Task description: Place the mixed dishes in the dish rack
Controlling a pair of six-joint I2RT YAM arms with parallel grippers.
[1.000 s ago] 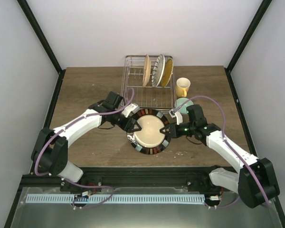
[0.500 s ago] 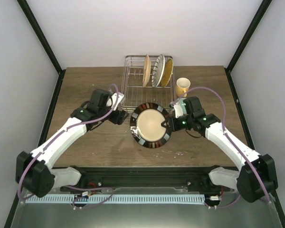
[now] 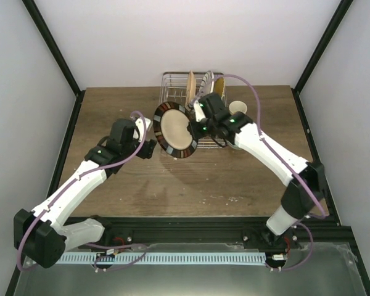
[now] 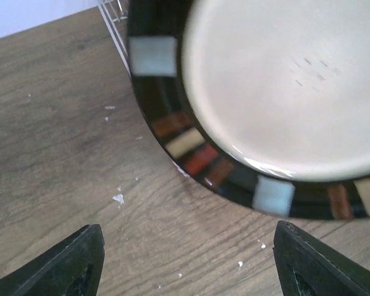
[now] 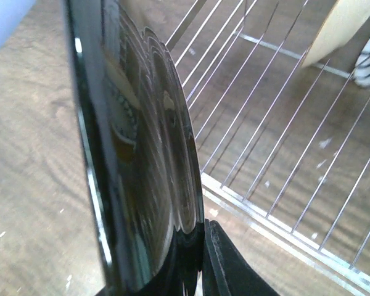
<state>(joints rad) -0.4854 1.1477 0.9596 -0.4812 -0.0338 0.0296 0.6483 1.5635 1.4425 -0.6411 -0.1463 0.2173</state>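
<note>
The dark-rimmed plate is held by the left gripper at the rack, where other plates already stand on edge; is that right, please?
Not quite: the right gripper holds the dark-rimmed plate by its rim, as the top view shows; the left gripper is open and apart from it. The rest is right: it is at the rack, where other plates stand.

Overhead rear overview, wrist close-ups sharing plate (image 3: 174, 131)
</note>
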